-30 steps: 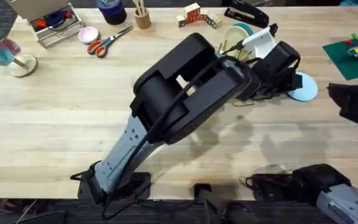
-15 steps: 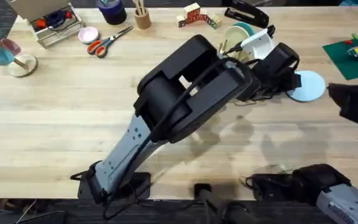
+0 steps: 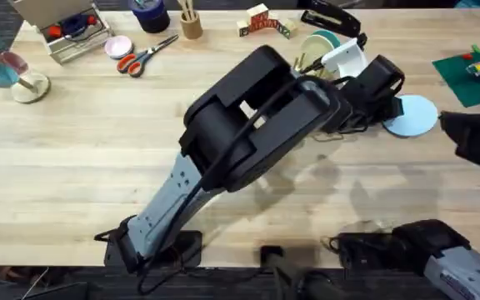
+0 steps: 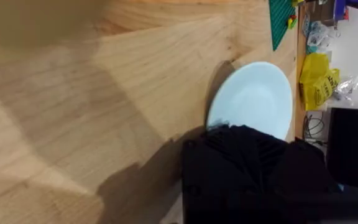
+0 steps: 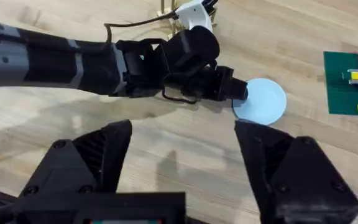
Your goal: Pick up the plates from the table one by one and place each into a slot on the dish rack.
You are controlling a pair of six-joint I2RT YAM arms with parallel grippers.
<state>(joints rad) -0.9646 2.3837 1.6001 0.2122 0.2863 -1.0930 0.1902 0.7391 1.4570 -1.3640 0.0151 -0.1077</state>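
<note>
The pale sky-blue plate [image 3: 415,115] [image 4: 257,99] [image 5: 263,101] lies at the right side of the table [image 3: 82,167]. My left arm reaches across the middle, and my left gripper [image 3: 387,102] [image 5: 238,91] sits on the plate's near-left rim. In the left wrist view its black fingers [image 4: 241,168] form one closed mass over that rim. The dish rack [image 3: 307,62] stands just behind the arm, partly hidden, with the cream-yellow plate [image 3: 315,43] upright in it. My right gripper [image 5: 185,168] hovers high at the right edge, open, with nothing between its fingers.
A teal plate [image 3: 332,37] stands behind the cream one. A green baseplate with bricks [image 3: 473,75] lies right of the blue plate. Scissors [image 3: 144,54], a pink dish [image 3: 117,46], a wooden tray [image 3: 69,33], blocks [image 3: 261,21] and a stapler [image 3: 332,17] line the back.
The pale blue plate has shifted a little to the right and away, and more of it shows. My left gripper moved slightly with it. The right arm has stayed put.
</note>
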